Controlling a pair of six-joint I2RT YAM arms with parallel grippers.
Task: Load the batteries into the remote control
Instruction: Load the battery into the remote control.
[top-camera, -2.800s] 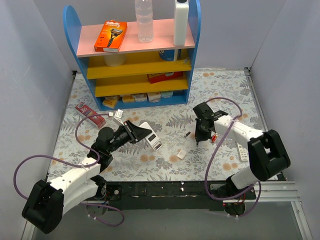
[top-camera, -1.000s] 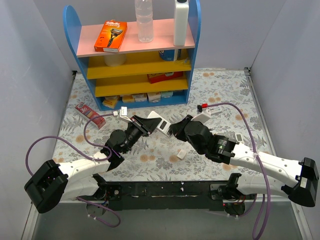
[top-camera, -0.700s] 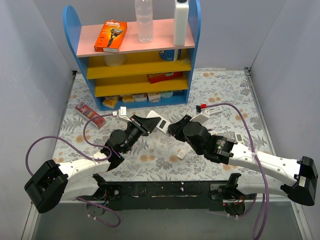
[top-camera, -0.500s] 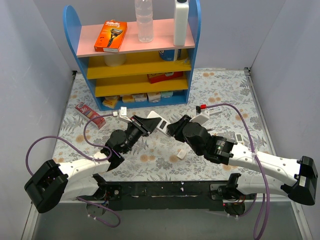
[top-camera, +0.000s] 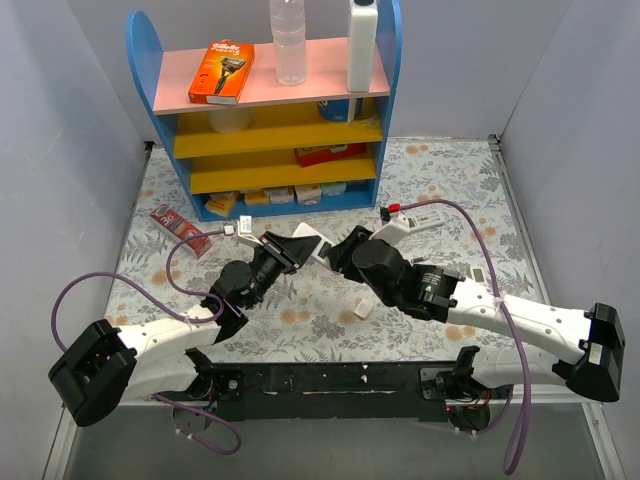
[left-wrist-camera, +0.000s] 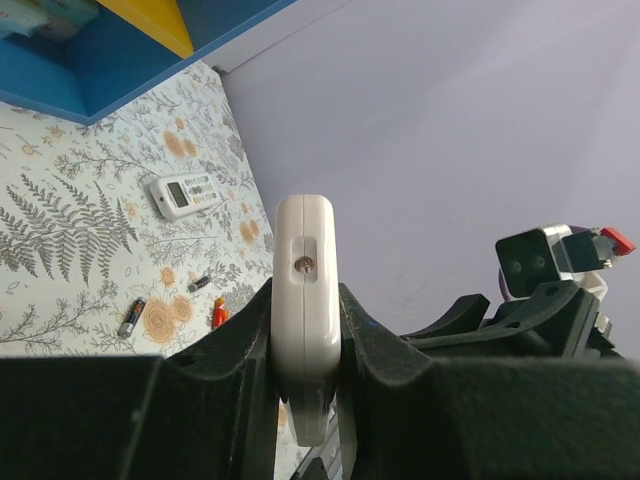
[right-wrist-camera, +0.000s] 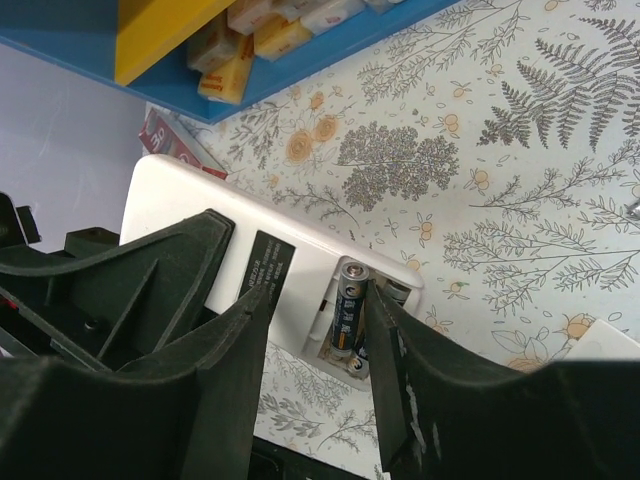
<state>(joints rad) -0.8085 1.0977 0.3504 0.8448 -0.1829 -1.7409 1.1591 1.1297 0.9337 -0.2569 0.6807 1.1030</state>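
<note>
Item 1: left gripper (left-wrist-camera: 305, 318), clamping remote control (left-wrist-camera: 305, 250) edge-on, holding it up off table (left-wrist-camera: 60, 240).
Item 2: right gripper (right-wrist-camera: 315, 288), jaws standing apart, meeting remote's white back from 4 o'clock in top view.
Item 3: battery (right-wrist-camera: 349, 318), lying in open compartment between right fingers (right-wrist-camera: 395, 380); I am not seeing any clamp on it.
Item 4: loose batteries (left-wrist-camera: 131, 316), lying on table at 7 o'clock of long white remote (left-wrist-camera: 185, 194).

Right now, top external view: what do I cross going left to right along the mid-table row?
red box → left tool → remote control → right tool
</note>
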